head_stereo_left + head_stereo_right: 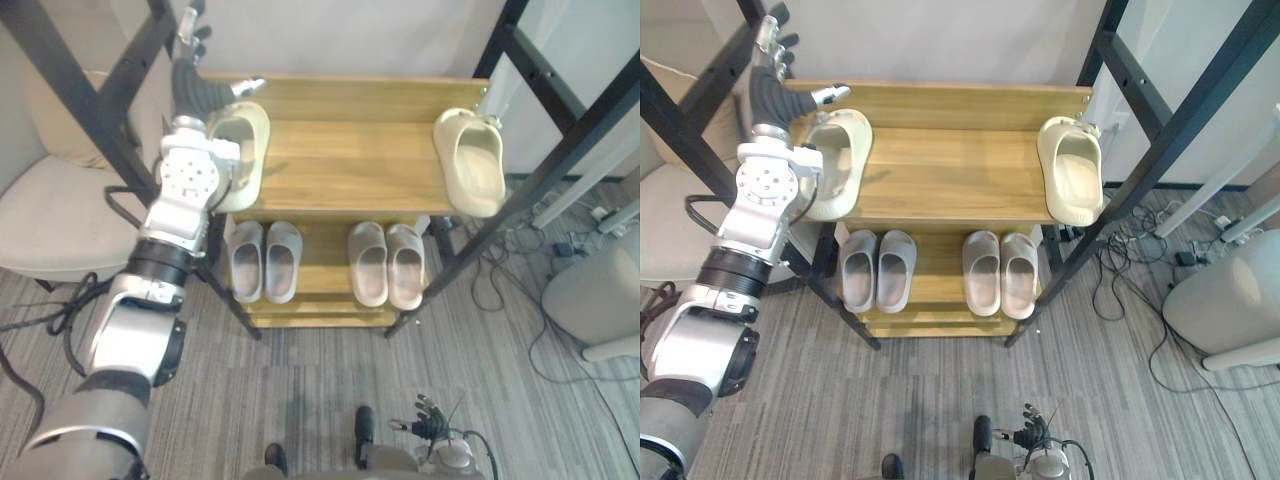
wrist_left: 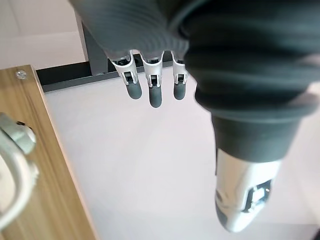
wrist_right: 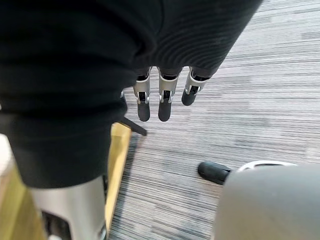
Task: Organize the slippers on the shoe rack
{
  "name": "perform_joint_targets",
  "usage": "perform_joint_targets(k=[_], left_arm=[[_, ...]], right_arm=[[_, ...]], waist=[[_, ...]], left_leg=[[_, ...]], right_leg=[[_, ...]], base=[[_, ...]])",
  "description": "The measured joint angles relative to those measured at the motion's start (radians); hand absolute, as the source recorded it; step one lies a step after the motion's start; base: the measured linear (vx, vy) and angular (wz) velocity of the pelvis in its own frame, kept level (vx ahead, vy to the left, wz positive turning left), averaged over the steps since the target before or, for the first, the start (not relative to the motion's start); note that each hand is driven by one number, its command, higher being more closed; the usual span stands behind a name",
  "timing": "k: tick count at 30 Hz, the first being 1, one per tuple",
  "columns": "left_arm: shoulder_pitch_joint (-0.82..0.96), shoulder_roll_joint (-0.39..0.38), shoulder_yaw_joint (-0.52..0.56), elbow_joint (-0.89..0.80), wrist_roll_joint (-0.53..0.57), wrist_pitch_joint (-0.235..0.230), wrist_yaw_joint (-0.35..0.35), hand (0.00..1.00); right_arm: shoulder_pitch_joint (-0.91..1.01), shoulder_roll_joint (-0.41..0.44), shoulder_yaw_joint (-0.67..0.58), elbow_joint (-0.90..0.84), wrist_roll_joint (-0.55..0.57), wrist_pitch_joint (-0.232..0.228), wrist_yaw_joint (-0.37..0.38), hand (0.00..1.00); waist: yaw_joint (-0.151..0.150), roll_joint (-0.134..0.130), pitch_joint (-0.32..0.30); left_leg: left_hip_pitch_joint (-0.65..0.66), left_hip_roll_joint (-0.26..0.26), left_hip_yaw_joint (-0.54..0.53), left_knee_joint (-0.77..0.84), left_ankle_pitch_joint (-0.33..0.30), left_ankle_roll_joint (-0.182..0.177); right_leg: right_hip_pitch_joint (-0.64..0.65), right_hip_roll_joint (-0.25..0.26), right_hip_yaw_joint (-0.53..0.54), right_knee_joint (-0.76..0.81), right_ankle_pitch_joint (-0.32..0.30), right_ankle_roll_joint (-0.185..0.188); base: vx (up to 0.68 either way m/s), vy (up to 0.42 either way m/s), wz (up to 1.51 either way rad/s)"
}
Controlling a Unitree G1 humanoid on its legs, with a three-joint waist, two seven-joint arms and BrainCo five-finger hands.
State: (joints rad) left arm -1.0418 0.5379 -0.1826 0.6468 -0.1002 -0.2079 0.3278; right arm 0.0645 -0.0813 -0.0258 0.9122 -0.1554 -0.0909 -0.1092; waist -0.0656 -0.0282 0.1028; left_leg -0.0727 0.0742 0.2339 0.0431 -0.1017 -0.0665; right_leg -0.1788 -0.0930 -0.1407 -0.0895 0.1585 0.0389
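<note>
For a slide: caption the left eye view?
Open left hand near a cream slipper on top of the shoe rack.

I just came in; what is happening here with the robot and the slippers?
The robot is tidying slippers on a wooden shoe rack. Its left hand hovers over the back left corner of the top shelf, fingers straight and holding nothing, just above a cream slipper. A second cream slipper lies at the right end of that shelf, so this pair is apart. A grey pair and a beige pair sit on the lower shelf. The right hand hangs open over the floor.
</note>
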Motion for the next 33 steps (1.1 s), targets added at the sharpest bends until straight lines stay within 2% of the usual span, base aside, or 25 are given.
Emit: perform_joint_targets(k=[2, 8, 14, 21, 24, 33], left_arm=[[-0.008, 0.011, 0.010, 0.035, -0.001, 0.012, 0.001, 0.00], [-0.009, 0.037, 0.010, 0.038, 0.005, 0.026, -0.002, 0.00], [-0.009, 0.037, 0.028, 0.055, 0.062, 0.030, -0.005, 0.00], [-0.010, 0.067, 0.031, 0.144, 0.140, 0.066, -0.006, 0.00], [-0.028, 0.072, 0.031, 0.167, 0.173, 0.069, -0.006, 0.00], [-0.070, 0.078, 0.031, 0.212, 0.249, 0.104, -0.005, 0.00]], right_arm=[[-0.008, 0.000, 0.001, -0.005, 0.000, -0.001, -0.002, 0.00], [-0.008, 0.002, 0.005, -0.022, 0.001, -0.003, -0.010, 0.00], [-0.008, 0.003, 0.005, -0.022, 0.002, -0.015, -0.010, 0.00], [-0.018, 0.003, 0.000, -0.020, 0.003, -0.020, -0.012, 0.00], [-0.023, 0.002, 0.003, -0.015, 0.003, -0.022, -0.015, 0.00], [-0.024, 0.003, 0.040, -0.016, 0.039, -0.033, -0.019, 0.00]], waist=[[-0.001, -0.003, 0.019], [-0.010, -0.005, 0.025], [-0.009, -0.005, 0.032], [-0.007, 0.005, 0.052], [-0.005, 0.013, 0.057], [-0.005, 0.011, 0.062]], left_leg=[[-0.014, 0.000, 0.016, 0.025, -0.012, 0.001], [-0.062, 0.005, 0.030, 0.076, -0.027, -0.001], [-0.067, 0.005, 0.026, 0.084, -0.030, -0.001], [-0.068, -0.003, 0.018, 0.083, -0.029, -0.001], [-0.069, -0.005, 0.008, 0.082, -0.029, -0.001], [-0.085, -0.009, -0.001, 0.089, -0.028, 0.001]], right_leg=[[-0.012, 0.000, 0.023, 0.000, 0.011, 0.001], [-0.048, 0.000, 0.044, 0.000, 0.027, -0.001], [-0.048, -0.003, 0.042, 0.000, 0.029, -0.001], [-0.047, -0.003, 0.031, 0.000, 0.029, -0.001], [-0.043, -0.005, 0.016, 0.000, 0.028, -0.002], [-0.049, -0.011, 0.016, 0.000, 0.028, -0.002]], base=[[-0.10, -0.011, -0.27], [-0.05, -0.018, -0.10], [-0.01, 0.000, 0.00], [0.00, 0.006, 0.03], [0.01, 0.007, 0.06], [-0.02, 0.010, 0.04]])
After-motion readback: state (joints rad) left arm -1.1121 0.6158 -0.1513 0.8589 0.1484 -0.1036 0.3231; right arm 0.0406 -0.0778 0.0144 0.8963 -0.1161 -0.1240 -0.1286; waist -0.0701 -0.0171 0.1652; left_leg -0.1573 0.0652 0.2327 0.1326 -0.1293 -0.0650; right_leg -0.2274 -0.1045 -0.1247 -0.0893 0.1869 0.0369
